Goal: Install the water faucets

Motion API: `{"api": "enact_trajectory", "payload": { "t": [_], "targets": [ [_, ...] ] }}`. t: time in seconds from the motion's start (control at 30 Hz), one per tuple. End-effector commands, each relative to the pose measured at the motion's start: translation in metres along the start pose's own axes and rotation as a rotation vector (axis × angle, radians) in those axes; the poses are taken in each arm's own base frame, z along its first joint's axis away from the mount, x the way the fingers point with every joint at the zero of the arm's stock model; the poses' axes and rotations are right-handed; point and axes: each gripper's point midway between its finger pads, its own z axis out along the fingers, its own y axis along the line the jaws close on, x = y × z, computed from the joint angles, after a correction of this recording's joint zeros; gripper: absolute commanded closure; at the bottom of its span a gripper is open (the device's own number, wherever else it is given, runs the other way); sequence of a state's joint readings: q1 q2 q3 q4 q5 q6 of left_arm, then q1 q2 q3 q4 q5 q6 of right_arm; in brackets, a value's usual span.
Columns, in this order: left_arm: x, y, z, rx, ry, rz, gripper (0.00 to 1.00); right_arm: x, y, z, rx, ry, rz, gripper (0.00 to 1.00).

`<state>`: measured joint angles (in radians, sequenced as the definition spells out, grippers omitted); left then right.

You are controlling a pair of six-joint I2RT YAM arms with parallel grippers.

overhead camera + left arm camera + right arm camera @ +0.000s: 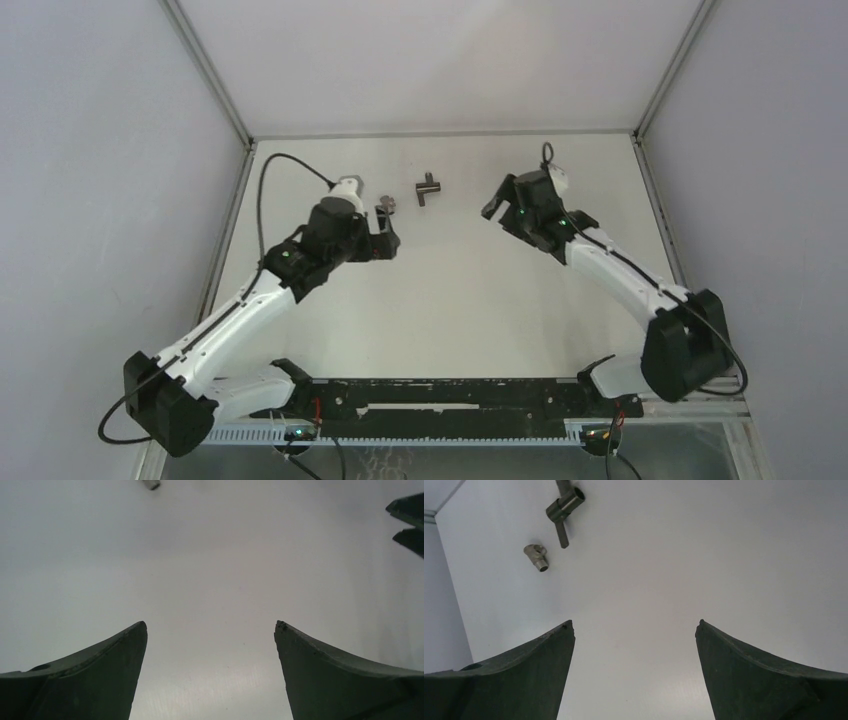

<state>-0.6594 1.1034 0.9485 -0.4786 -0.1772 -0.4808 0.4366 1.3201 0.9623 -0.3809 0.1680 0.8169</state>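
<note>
While the left fingers (pixel 95 675) and right fingers (pixel 519 675) both stand wide apart gripping nothing, one dark T-shaped tap piece (pixel 428 188) and one small silvery fitting (pixel 388 203) lie apart near the far edge of the surface (pixel 450 300), between both pairs, with the fitting just beside the left fingers. Open surface stretches back toward the near edge.

One tap (pixel 565 505), one fitting (pixel 535 554), two end effectors (pixel 210 625) (pixel 634 623)

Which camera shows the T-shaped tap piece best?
The right wrist view: the T-shaped tap piece lies close, lever and barrel distinct. The top view shows it small and dark. The left wrist view shows nothing recognisable of it.
</note>
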Motion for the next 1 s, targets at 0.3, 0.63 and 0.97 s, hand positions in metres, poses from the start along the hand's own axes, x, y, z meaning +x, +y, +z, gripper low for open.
{"api": "enact_trajectory", "payload": {
  "t": [0.3, 0.63, 0.97],
  "targets": [
    [-0.028, 0.077, -0.024, -0.125, -0.086, -0.289, 0.00, -0.009, 0.141, 0.077, -0.065, 0.105, -0.342, 0.16],
    [-0.008, 0.081, -0.019, -0.131, -0.052, -0.316, 0.00, 0.009, 0.165, 0.164, 0.002, 0.173, -0.470, 0.38],
    [0.004, 0.082, -0.018, -0.124, -0.039, -0.334, 0.00, 0.030, 0.175, 0.203, -0.056, 0.198, -0.455, 0.44]
  ]
}}
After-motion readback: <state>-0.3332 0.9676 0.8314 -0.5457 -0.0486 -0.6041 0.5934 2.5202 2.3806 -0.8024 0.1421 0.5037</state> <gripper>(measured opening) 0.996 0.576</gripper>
